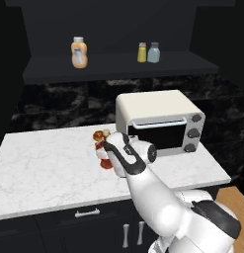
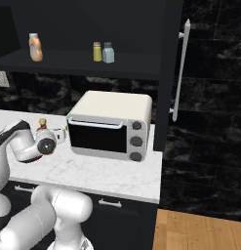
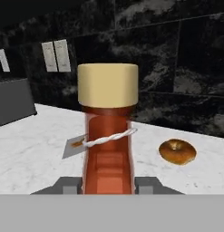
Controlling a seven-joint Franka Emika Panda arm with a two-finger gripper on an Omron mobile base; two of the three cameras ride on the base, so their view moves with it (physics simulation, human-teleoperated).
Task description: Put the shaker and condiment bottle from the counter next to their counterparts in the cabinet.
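Observation:
The condiment bottle (image 3: 108, 149), red-orange with a tan cork cap and a string tag, stands upright on the white marble counter (image 1: 44, 168). My gripper (image 3: 108, 186) is shut on its lower body, with a grey finger (image 3: 68, 185) on each side. From the left base the bottle (image 1: 102, 150) sits just left of my hand, to the left of the toaster oven. On the shelf of the dark cabinet (image 1: 118, 66), the grey-blue shaker (image 1: 153, 52) stands right beside the yellow shaker (image 1: 142, 52). The peach-orange squeeze bottle (image 1: 79, 52) stands further left.
A white toaster oven (image 1: 160, 123) takes up the counter's right part, close to my hand. A brown bagel (image 3: 177, 151) lies on the marble just behind the bottle. A tall dark unit with a long silver handle (image 2: 180, 68) rises on the right.

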